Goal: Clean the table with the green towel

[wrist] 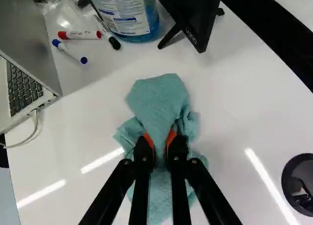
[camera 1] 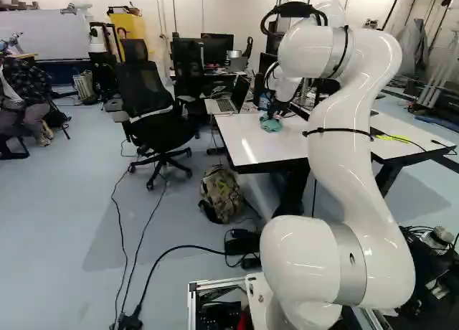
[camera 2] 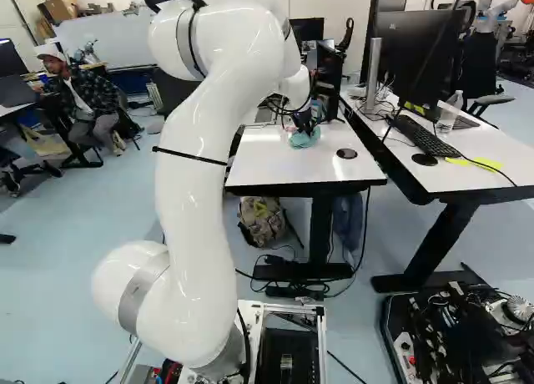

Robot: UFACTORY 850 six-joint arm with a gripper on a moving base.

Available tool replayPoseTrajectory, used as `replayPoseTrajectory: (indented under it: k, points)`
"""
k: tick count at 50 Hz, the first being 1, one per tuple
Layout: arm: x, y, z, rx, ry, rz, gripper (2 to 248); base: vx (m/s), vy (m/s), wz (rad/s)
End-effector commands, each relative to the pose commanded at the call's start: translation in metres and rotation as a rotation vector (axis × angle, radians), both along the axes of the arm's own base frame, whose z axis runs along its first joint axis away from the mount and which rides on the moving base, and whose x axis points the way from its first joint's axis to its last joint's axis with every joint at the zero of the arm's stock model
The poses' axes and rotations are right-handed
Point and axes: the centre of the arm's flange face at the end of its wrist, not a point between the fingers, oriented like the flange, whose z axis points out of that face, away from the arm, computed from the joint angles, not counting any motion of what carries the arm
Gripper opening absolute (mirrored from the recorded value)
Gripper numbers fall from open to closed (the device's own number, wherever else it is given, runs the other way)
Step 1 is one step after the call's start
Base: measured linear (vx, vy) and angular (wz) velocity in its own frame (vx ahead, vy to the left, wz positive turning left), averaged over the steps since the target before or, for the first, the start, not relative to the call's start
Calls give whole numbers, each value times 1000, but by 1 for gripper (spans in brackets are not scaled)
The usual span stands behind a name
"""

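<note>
My jaws (wrist: 159,146) pinch the green towel (wrist: 160,102) from both sides near its middle, a bunched fold between the pads and the rest spread on the white tabletop (wrist: 230,112). It should handle light and limp, nothing fragile; this central hold looks right for wiping. The surface looks smooth and glossy. At its far side stand a blue-filled tub (wrist: 129,14) and markers (wrist: 79,34), with a laptop (wrist: 24,90) to the left.
</note>
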Motion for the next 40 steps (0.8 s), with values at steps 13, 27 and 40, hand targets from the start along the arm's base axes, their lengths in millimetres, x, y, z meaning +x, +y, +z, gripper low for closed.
replayPoseTrajectory:
  k: [13, 27, 40]
  points:
    - [22, 0, -3, -7, -23, 9, 46, 0, 0, 0]
    - [31, -3, -4, -10, -34, 7, 46, 0, 0, 0]
    - [26, -24, -4, -11, -36, -21, 46, 0, 0, 0]
